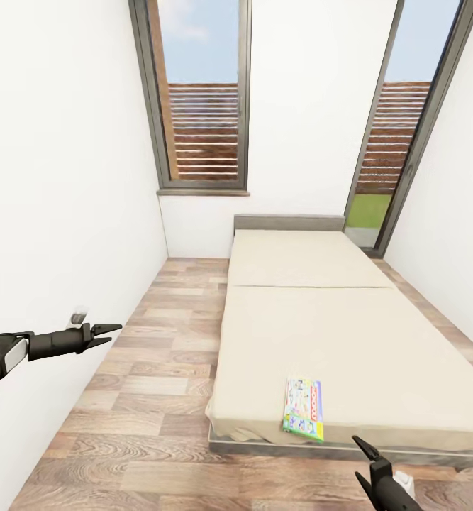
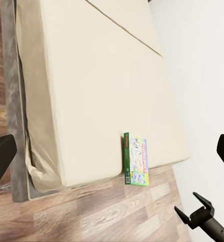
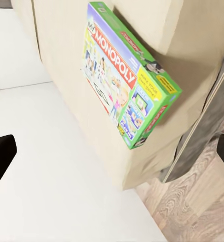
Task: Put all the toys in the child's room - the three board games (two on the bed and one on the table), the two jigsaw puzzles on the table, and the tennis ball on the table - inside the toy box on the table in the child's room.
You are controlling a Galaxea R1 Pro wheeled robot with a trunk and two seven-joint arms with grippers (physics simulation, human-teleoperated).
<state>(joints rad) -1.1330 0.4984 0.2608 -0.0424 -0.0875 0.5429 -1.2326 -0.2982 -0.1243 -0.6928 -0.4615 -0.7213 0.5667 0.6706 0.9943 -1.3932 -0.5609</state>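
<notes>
Off to the bed's left, the left claw hangs with fingers apart over the floor. On the mattress's near edge lies the Monopoly box: light, stiff, slick cardboard, best pinched across its overhanging short edge. Right claw, just below, is spread too.

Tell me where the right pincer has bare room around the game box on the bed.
The Monopoly box lies near the foot edge of the bed. Plain mattress lies bare on both sides and toward the headboard. The right pincer, open, is just past the foot edge. Nothing looks crowded.
</notes>
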